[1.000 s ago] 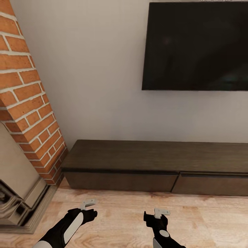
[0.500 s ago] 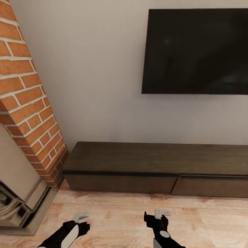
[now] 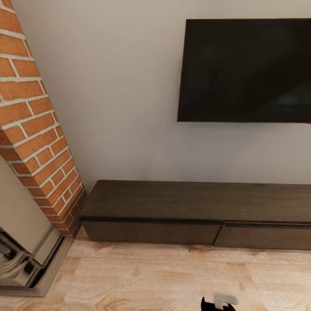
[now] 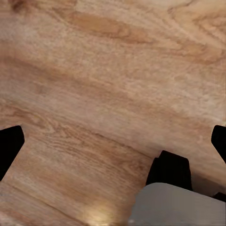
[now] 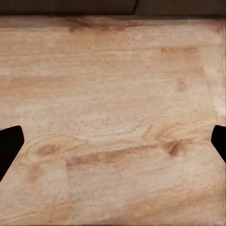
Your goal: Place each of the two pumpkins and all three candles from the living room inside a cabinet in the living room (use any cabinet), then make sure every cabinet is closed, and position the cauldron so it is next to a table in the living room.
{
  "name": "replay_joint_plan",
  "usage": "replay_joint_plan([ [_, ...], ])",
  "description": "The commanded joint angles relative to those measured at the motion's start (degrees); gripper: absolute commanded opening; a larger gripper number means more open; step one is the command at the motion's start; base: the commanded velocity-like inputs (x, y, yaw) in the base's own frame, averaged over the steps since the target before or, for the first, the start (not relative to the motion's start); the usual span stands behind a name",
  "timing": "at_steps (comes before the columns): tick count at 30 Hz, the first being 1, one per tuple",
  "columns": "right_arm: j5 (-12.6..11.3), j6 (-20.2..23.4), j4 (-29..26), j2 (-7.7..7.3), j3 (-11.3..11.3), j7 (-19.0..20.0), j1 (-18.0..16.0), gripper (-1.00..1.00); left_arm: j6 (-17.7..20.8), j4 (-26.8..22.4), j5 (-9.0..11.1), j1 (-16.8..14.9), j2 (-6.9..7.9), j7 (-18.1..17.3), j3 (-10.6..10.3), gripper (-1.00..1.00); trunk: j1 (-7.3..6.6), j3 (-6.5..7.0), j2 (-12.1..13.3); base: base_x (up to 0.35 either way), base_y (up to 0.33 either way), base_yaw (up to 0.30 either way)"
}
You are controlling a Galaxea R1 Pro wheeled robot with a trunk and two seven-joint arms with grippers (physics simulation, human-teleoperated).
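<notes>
- Both arms have dropped lower; the left gripper (image 4: pixel 113 141) and right gripper (image 5: pixel 113 141) have fingers spread, holding nothing.
- The cabinet (image 3: pixel 194 214) stands closed against the wall, suggesting storing is finished.

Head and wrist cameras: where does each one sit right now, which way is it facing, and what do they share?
Head view: on the head, facing the wall with the TV over the closed cabinet; right gripper at the bottom edge.
Left wrist view: on the left arm, facing the wooden floor; dark fingertips at both edges.
Right wrist view: facing floor up to the cabinet base; fingertips spread.
Shared: the floor; cabinet in head and right wrist views.
</notes>
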Motion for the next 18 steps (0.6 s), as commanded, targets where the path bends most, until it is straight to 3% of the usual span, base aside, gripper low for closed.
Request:
replay_joint_plan([
  [1, -0.49, -0.68, 0.74, 0.03, 0.53, -0.16, 0.12, 1.00, -0.27, 0.07, 0.49, 0.73, 0.33, 0.16, -0.55, 1.00, -0.23, 0.14, 0.39, 0.000, 0.000, 0.000],
  [12, -1.05, -1.14, 2.06, 0.02, 0.47, -0.16, 6.96, 1.00, -4.22, 0.32, 0.49, 8.50, 1.11, -0.22, -0.66, 1.00, -2.65, 2.12, 4.81, 0.000, 0.000, 0.000],
  [18, -1.81, -0.94, 2.12, 0.01, 0.47, -0.09, 10.87, 1.00, -4.36, 0.28, 0.55, 11.74, 1.32, -8.10, -0.79, 1.00, -3.97, 3.20, 7.21, 0.000, 0.000, 0.000],
])
